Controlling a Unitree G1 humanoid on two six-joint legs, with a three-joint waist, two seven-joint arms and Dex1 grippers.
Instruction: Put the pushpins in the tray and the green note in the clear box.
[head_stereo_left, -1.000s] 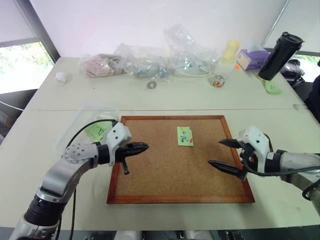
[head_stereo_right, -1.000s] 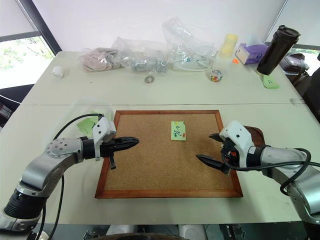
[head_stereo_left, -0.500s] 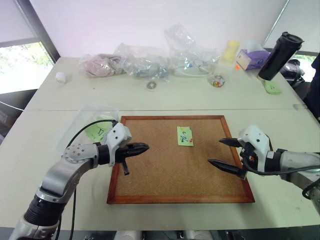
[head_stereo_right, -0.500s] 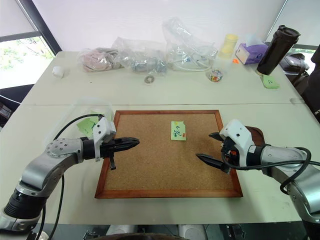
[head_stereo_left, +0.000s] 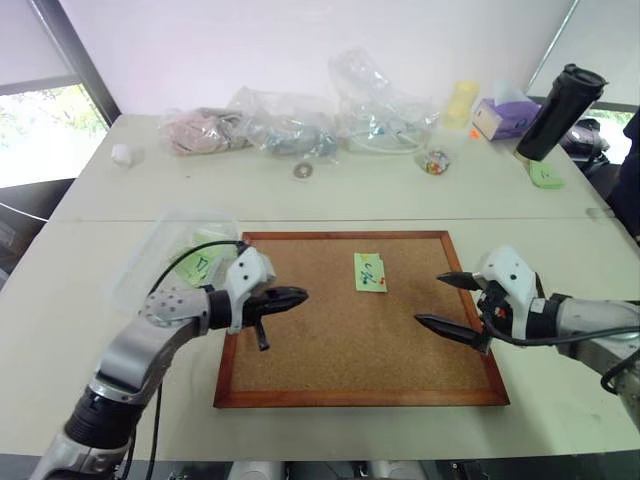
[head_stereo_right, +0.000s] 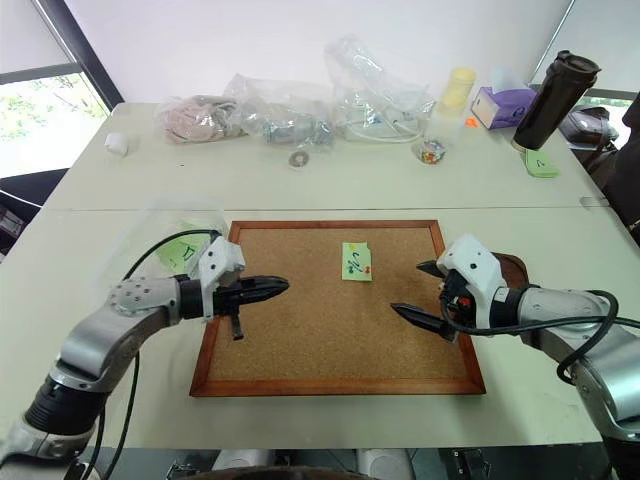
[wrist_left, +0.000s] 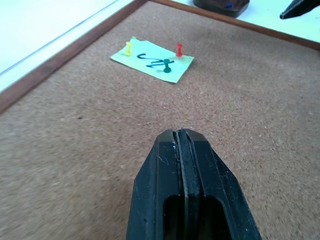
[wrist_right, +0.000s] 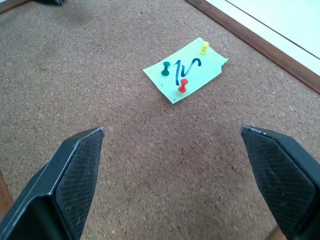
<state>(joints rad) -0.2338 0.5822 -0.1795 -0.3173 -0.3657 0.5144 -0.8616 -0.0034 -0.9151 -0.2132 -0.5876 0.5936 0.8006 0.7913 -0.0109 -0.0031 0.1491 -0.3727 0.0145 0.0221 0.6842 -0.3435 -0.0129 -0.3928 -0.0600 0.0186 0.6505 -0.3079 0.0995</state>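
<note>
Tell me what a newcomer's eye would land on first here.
First, the wood-framed corkboard at the table's centre, with the green note fixed to it by three pushpins: one red, one green, one yellow. Next, the two black hands hovering over the board, the left hand shut and the right hand wide open. Behind them, clear plastic bags line the table's far side.

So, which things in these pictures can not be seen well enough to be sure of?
- Tray: head views, mostly behind the right gripper; in the left wrist view the top edge cuts it.
- Clear box: its contents are partly covered by the left gripper and its cable.
- Green note: its writing is too loose to read for sure.
- Multicoloured bits: too small to identify.
</note>
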